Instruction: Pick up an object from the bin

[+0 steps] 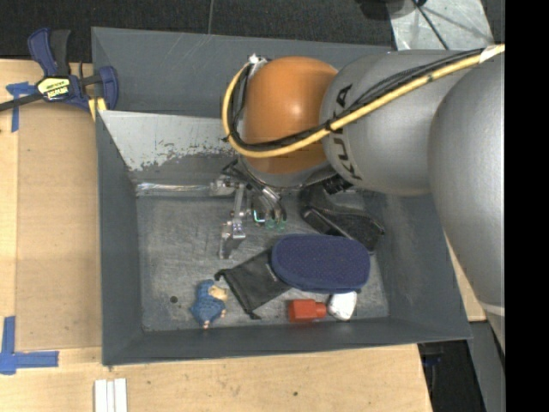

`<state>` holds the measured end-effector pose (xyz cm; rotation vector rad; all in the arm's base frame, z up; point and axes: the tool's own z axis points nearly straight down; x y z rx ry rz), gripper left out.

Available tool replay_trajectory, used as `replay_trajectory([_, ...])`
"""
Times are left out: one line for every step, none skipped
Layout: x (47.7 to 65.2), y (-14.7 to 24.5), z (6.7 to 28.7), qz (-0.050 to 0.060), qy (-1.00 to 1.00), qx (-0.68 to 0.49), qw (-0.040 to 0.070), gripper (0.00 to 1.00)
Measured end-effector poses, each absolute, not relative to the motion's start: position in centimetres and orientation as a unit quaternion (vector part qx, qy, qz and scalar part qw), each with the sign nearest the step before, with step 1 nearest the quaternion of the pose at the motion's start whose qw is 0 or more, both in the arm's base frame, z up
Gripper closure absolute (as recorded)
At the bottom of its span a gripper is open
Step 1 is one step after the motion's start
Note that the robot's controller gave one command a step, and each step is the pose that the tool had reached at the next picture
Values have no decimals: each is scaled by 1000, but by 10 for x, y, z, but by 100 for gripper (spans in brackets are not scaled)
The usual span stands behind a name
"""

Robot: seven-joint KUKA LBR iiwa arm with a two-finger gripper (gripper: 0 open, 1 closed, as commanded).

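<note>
The grey bin [120, 256] held a dark blue oval pouch [320, 262], a black flat piece [249, 288], a small blue figure [206, 303], a red block [304, 310] and a white lump [343, 305], all toward the view's lower edge. The gripper [233, 233] hung over bare floor just beside the black flat piece; whether it was open or closed could not be told.

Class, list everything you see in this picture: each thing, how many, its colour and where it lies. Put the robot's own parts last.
oval pad: one, dark blue, right of the bin's middle
flat piece: one, black, just left of the pad
small figure: one, blue with tan head, front left
block: one, red, front, below the pad
lump: one, white, right of the block
long thing: one, black, behind the pad
bin: one, grey
gripper: one, metal, over bare floor
arm: one, silver, orange cover
</note>
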<state>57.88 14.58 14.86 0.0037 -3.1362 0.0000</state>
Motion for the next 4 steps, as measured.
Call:
replay_trajectory([549,79,117,1,-997,76,1,0])
replay_trajectory([564,40,76,-1,-998,-59,-1,0])
replay_trajectory([569,40,80,-2,-998,-60,-11,100])
replay_trajectory([575,32,252,-1,-998,-69,-6,100])
